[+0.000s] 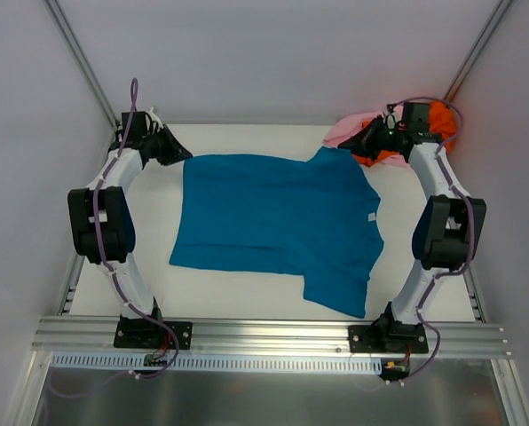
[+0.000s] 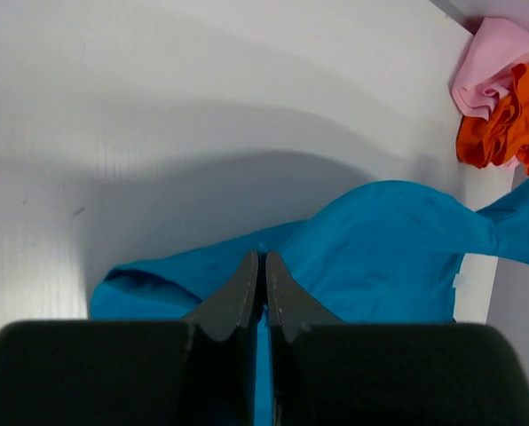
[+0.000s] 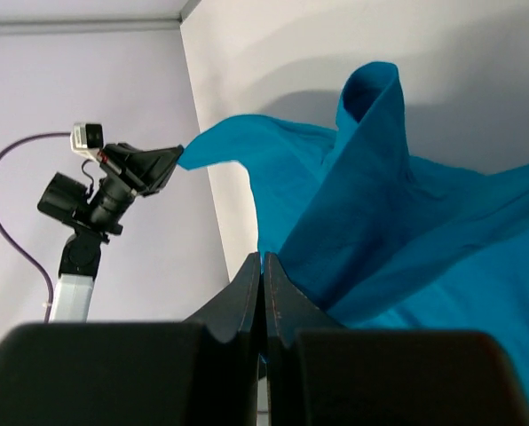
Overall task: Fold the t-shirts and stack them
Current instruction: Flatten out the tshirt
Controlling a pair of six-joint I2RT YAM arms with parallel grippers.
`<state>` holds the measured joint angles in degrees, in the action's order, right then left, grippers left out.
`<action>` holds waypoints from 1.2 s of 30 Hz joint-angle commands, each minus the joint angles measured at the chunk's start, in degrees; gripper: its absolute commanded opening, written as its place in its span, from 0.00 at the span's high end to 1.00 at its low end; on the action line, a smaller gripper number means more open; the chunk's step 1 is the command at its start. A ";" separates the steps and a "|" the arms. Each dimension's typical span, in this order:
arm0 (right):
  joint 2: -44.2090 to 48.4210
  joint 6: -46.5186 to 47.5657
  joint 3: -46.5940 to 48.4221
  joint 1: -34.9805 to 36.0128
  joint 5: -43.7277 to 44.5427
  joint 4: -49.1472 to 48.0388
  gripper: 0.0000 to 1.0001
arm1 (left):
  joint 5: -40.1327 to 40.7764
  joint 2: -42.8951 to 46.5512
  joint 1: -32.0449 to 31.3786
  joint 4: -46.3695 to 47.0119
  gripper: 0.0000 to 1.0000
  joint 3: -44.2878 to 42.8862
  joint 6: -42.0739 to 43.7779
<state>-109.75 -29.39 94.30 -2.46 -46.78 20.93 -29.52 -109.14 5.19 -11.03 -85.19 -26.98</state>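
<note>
The teal-blue t-shirt lies spread across the white table, its small white neck tag to the right. My left gripper is shut on its far left corner, and the left wrist view shows the cloth pinched between the jaws. My right gripper is shut on the far right sleeve edge, with the cloth hanging down from the jaws. The orange t-shirt and the pink t-shirt lie crumpled in the back right corner, behind the right gripper.
White enclosure walls stand at the back and on both sides. An aluminium rail runs along the near edge with both arm bases on it. The crumpled pink shirt and orange shirt show in the left wrist view at the top right.
</note>
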 commanded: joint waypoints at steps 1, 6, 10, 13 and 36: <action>8.84 3.72 -4.47 0.09 -1.03 4.99 1.00 | -1.24 5.60 -0.44 1.62 1.00 3.35 0.09; 16.75 6.18 -16.94 0.09 -0.68 7.90 0.99 | -1.68 9.99 -1.23 2.32 1.00 8.53 -0.09; 21.94 7.06 -25.03 0.00 0.03 7.29 1.00 | -1.68 12.20 -2.03 2.77 1.00 11.00 0.00; 21.34 7.59 -26.54 0.00 0.38 6.93 0.99 | -1.68 12.90 -2.46 2.77 1.00 11.71 0.09; -28.84 -7.96 32.52 0.09 -0.24 -2.02 0.99 | 1.22 -6.34 -2.47 1.01 1.00 -10.43 -1.32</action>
<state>-137.64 -32.36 123.13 -2.46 -45.45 22.63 -28.88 -113.71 2.96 -10.22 -91.68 -27.31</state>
